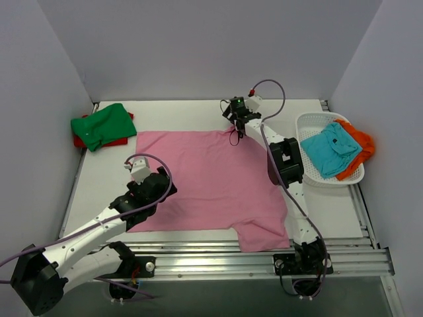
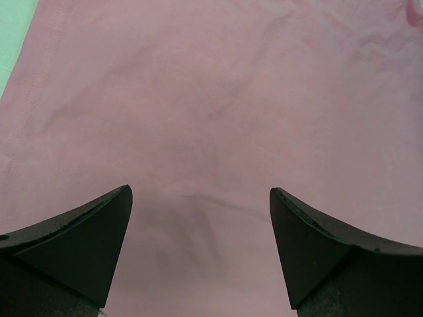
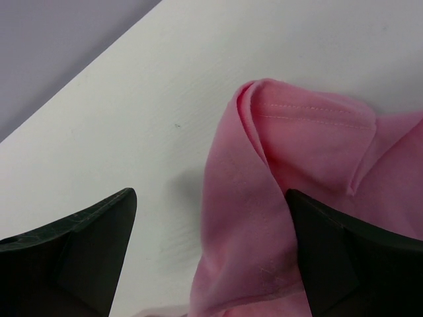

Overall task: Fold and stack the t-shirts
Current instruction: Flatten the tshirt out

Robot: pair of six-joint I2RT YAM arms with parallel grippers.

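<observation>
Top external view: pink t-shirt (image 1: 211, 178) lies spread nearly flat across the middle of the tabletop (image 1: 106, 175), one sleeve trailing toward the near right corner. Green t-shirt (image 1: 102, 125) sits on a red t-shirt (image 1: 121, 140) at the far left. Teal t-shirt (image 1: 330, 150) and orange t-shirt (image 1: 360, 145) lie loose in the white basket (image 1: 309, 121) at the right. Left pincer (image 1: 162, 187) is over the left part of the pink cloth, jaws wide apart, holding nothing. Left wrist view shows only smooth pink fabric between the fingers, with a seam line near the left edge; contact with the cloth cannot be told. Right pincer (image 1: 234, 135) is at the shirt's far edge, jaws likewise wide and empty. Right wrist view shows a bunched fold with a stitched hem (image 3: 310, 112) between the fingers, close against the right one, with bare tabletop by the left one. Handling, as judged: thin knit cloth, light, wholly limp, with no stiffness to keep a fold by itself. It will likely drape and drag on the surface rather than slide cleanly. A flat single layer gives fingers little to bite, so mid-cloth is a poor hold. Better holds: the raised hem fold at the far edge for the right pincer, and the left side edge or a corner for the left.
</observation>
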